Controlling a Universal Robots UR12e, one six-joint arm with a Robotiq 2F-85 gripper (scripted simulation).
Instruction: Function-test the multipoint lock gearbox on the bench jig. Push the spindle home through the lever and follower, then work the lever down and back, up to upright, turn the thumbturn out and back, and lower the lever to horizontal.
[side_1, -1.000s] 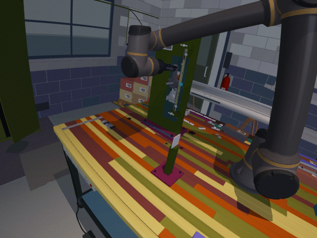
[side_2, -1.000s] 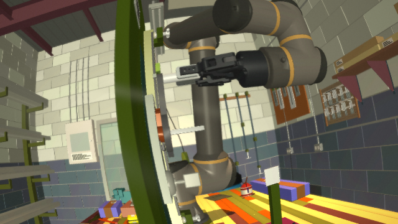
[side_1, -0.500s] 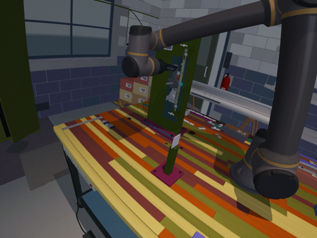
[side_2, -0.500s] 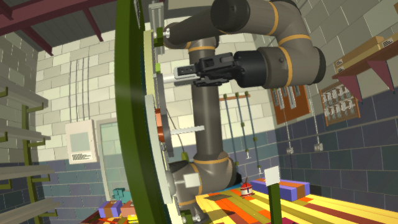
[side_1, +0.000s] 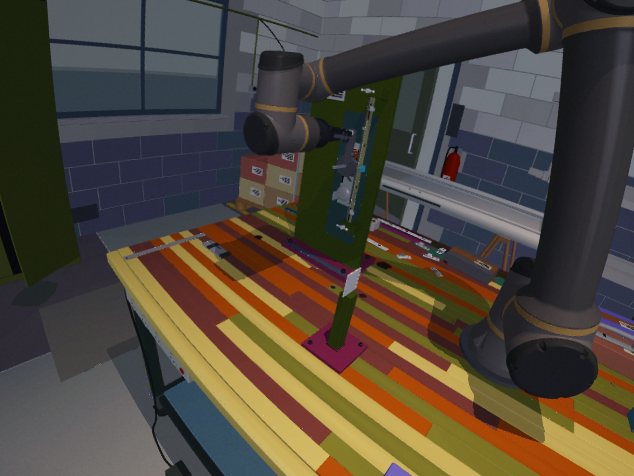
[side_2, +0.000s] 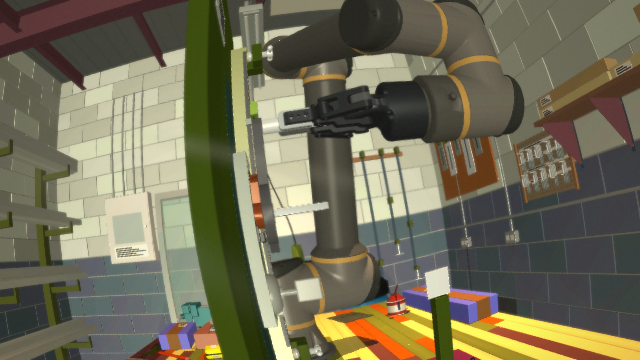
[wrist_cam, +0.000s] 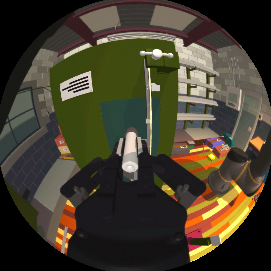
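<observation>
The lever's handle grip is a pale grey cylinder that sticks straight out in front of the teal gearbox plate on the upright green jig board. In the second side camera the grip juts horizontally from the board's face, high above the bench. The thin spindle projects lower down, next to a copper-coloured disc. A T-shaped clamp knob sits at the top of the long faceplate strip. My gripper reaches in horizontally from the right and is closed around the lever's handle grip.
Stacked cardboard boxes stand behind the jig. A short green post with a white tag rises from a magenta base plate on the striped bench. Small parts lie scattered behind the jig, and the arm's base occupies the bench's right side.
</observation>
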